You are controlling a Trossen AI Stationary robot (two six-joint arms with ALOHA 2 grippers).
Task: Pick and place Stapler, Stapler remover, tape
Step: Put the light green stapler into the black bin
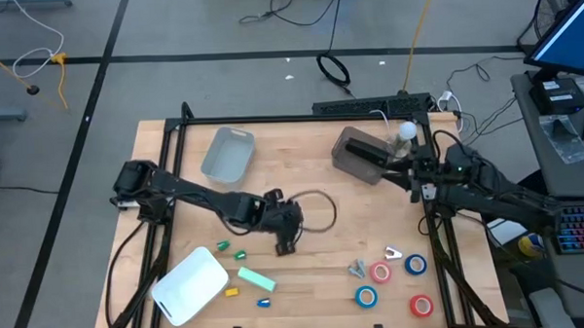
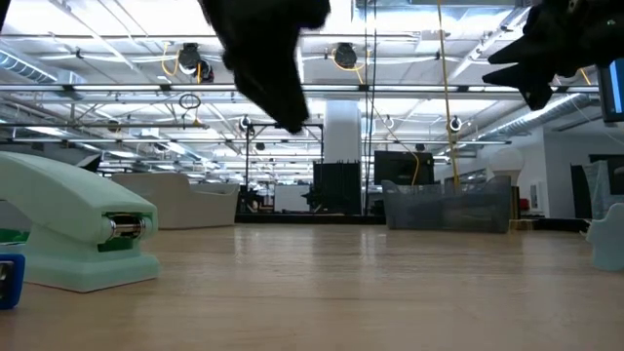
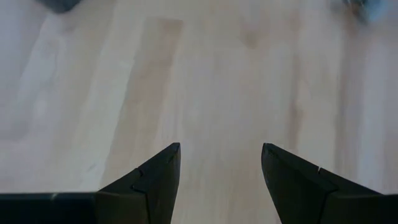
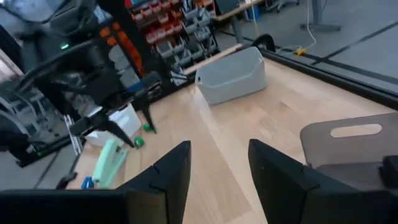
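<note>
Stapler [image 1: 256,278], light rigid plastic near my tabletop's front-left corner, wants gripping across its narrow body; left claw [image 1: 286,244] hangs wide, empty.

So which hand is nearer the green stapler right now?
The left. The left hand hovers open over bare wood just beyond the green stapler, toward the table's middle. The right hand, also open, is far off by the dark bin at the far right.
</note>
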